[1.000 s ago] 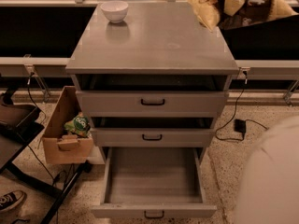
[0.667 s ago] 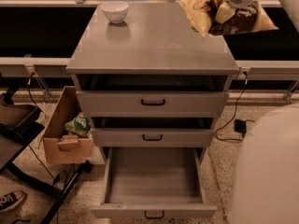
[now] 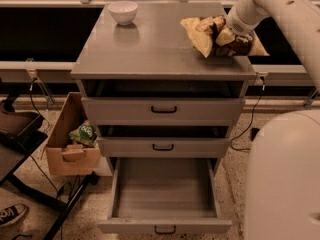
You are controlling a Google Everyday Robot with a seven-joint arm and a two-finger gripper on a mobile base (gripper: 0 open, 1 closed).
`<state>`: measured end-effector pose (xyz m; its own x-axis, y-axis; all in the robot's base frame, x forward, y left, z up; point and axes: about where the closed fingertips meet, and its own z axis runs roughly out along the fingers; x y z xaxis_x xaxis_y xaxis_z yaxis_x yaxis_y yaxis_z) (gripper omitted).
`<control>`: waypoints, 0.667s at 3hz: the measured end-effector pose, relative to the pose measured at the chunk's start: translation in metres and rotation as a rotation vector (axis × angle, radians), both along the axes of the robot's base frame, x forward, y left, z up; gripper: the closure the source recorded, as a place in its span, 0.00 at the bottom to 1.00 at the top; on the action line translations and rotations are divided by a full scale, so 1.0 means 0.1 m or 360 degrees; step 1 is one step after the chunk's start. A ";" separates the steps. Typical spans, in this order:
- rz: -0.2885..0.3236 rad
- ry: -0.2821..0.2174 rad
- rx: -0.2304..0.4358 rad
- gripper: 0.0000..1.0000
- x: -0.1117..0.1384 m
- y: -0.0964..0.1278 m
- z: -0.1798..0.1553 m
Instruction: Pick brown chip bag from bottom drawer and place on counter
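The brown chip bag [image 3: 206,38], dark brown with cream-yellow edges, rests at the right side of the counter [image 3: 150,49], with one corner past the right edge. My gripper [image 3: 231,33] comes down from the upper right and is opening at the bag's middle, its tips buried in the crumpled foil. The bottom drawer [image 3: 165,194] is pulled out towards me and shows a bare grey floor. Its black bar handle is at the front panel.
A white bowl [image 3: 122,11] stands at the counter's back left. The two upper drawers are slightly open. A cardboard box [image 3: 65,154] with a green bag [image 3: 84,133] sits on the floor to the left. My white base [image 3: 285,179] fills the lower right.
The gripper has carried the bag leftward and down from beyond the counter's back right corner onto the counter's right side. The view has stayed the same.
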<state>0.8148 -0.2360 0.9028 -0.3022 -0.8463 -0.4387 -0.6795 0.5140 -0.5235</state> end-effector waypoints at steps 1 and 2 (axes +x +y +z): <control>-0.0005 -0.0002 -0.0006 0.57 -0.01 -0.01 0.03; -0.0005 -0.0002 -0.0006 0.34 -0.01 -0.01 0.03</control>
<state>0.8136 -0.2366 0.9058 -0.3044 -0.8469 -0.4360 -0.6772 0.5143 -0.5263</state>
